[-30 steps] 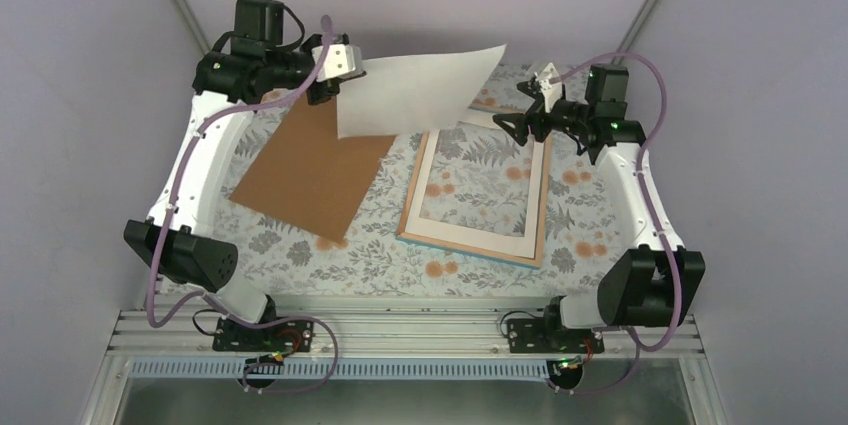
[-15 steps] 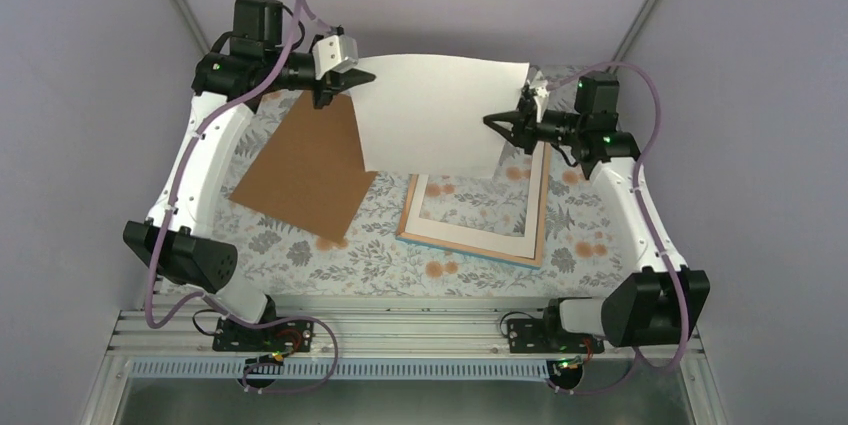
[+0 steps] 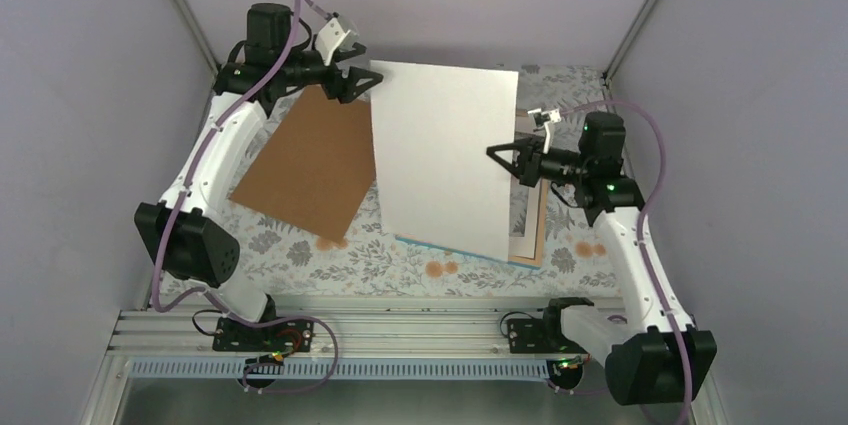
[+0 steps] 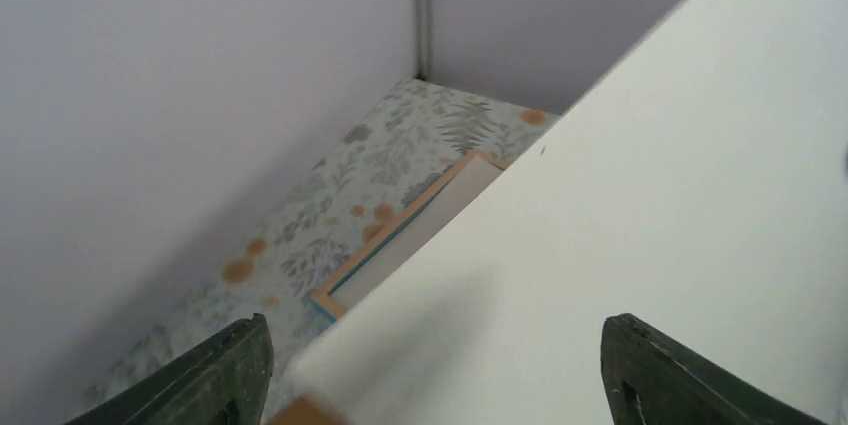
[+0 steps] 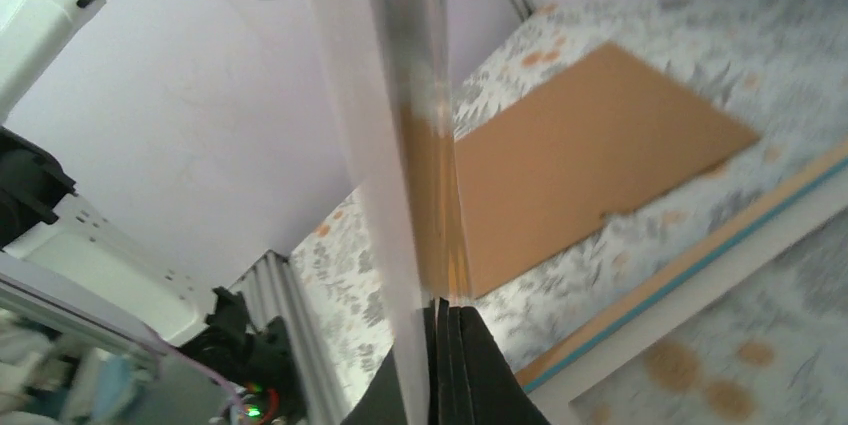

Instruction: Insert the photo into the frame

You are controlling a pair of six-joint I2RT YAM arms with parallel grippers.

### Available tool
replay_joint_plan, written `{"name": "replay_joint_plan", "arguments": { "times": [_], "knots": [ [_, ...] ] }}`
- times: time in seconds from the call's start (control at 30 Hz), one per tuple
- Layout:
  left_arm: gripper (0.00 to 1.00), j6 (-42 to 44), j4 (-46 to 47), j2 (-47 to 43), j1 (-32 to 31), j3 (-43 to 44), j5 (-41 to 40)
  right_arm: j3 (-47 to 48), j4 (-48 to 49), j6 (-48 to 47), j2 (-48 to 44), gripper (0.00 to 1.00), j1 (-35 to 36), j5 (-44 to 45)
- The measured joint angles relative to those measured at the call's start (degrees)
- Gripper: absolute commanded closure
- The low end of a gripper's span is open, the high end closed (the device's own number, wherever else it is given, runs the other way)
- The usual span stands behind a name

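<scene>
The photo [image 3: 445, 155] hangs white back up, tilted, over most of the frame [image 3: 539, 230], which lies on the flowered cloth with only its right and near edges showing. My right gripper [image 3: 500, 153] is shut on the photo's right edge; in the right wrist view the closed jaws [image 5: 445, 360] pinch the sheet [image 5: 385, 95], seen edge-on. My left gripper [image 3: 362, 77] stands open at the photo's far left corner. In the left wrist view the white sheet [image 4: 620, 195] lies between and beyond the spread fingers [image 4: 225, 375], and a frame corner [image 4: 400, 235] shows below it.
A brown backing board [image 3: 310, 160] lies flat left of the frame, partly under the photo's left edge, and shows in the right wrist view too [image 5: 580, 155]. Grey walls close in the table on three sides. The arms' rail runs along the near edge.
The left gripper opened and let go of the photo. The right gripper shut on the photo's right edge. The photo swung from the back toward the near side, over the frame.
</scene>
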Motion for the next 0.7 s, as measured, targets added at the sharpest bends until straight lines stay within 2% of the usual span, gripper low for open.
{"name": "replay_joint_plan", "arguments": {
  "times": [0.13, 0.3, 0.53, 0.7],
  "knots": [
    [0.10, -7.2, 4.6, 0.3, 0.7, -2.6, -6.5, -6.7, 4.0, 10.8, 0.9, 0.96, -0.3, -1.1],
    [0.10, -11.7, 7.1, 0.5, 0.9, -5.3, -14.6, -7.8, 8.7, 18.9, 9.4, 0.96, -4.1, -1.3],
    [0.09, -12.6, 9.0, 0.4, 0.9, -9.7, -21.3, -2.3, 9.5, 18.1, 25.1, 0.96, -12.7, 0.9],
    [0.10, -12.0, 8.7, 0.5, 0.9, -11.5, -22.5, -2.1, 9.0, 16.5, 31.1, 0.96, -15.8, 2.1]
  ]
}}
